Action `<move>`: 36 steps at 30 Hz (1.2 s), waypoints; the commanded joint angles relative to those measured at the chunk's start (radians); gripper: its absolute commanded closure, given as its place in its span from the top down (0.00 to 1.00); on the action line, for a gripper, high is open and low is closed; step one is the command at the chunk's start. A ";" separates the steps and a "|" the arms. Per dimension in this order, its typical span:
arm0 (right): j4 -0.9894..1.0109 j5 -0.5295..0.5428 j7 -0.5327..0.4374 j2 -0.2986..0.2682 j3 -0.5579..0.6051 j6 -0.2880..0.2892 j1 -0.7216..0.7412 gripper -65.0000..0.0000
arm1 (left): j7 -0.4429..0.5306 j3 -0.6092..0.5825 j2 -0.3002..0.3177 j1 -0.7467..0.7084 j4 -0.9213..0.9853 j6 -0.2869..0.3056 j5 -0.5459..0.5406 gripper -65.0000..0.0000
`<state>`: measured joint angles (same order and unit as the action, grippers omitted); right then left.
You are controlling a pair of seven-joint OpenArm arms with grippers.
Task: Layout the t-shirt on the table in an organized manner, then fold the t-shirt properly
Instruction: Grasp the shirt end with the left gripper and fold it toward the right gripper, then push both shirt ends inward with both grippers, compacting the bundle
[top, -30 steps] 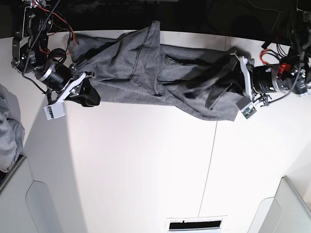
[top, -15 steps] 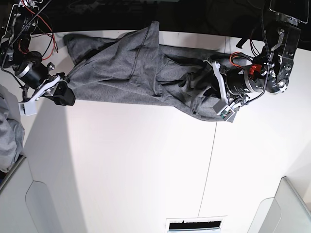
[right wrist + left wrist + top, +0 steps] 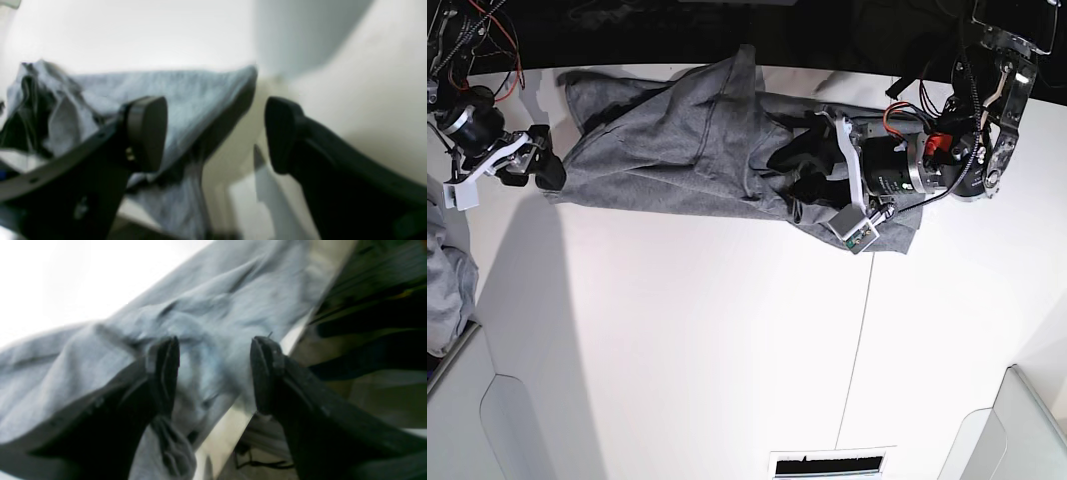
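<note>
T-shirt (image 3: 697, 150) lies bunched and creased along the table's (image 3: 727, 340) far edge — layout unfinished, no fold begun — left gripper (image 3: 799, 172) part open and right gripper (image 3: 545, 160) spread wide, holding nothing.

No legible text, label, brand, number or sign is found in any view; both wrist views are blurred.

Off to my right, a second grey garment (image 3: 447, 285) lies bunched at the frame's left edge; a black-and-white printed label (image 3: 827, 463) sits below.
</note>
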<state>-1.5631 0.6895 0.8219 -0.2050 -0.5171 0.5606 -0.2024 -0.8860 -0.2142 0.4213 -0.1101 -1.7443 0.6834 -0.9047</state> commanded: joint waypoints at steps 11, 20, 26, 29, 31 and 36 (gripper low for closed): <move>0.112 0.063 -0.053 -0.001 0.132 0.005 -0.009 0.69 | -0.002 0.039 0.013 0.012 -0.026 0.015 -0.108 0.56; 0.111 0.033 -0.090 0.087 0.172 0.005 -0.003 0.62 | -0.020 0.317 0.014 0.006 -0.014 0.015 -0.068 0.55; 0.111 -0.055 -0.206 0.087 0.169 0.005 0.013 0.00 | -0.016 0.359 0.053 0.006 0.127 0.015 -0.014 0.55; 0.110 -0.069 -0.204 0.077 0.148 0.006 0.040 0.00 | -0.006 0.359 0.072 0.007 0.241 0.015 -0.008 0.55; 0.110 -0.070 -0.193 0.062 0.124 0.007 0.063 0.00 | 0.000 0.359 0.076 0.008 0.306 0.015 -0.008 0.55; 0.110 -0.066 -0.189 -0.005 0.065 0.007 0.111 0.00 | 0.007 0.359 0.071 0.006 0.390 0.015 -0.012 0.55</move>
<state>-1.4376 0.6041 0.6540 -0.2001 -0.4484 0.5606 -0.1043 -0.8948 0.1379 0.4767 -0.1158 -1.3411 0.6888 -0.8948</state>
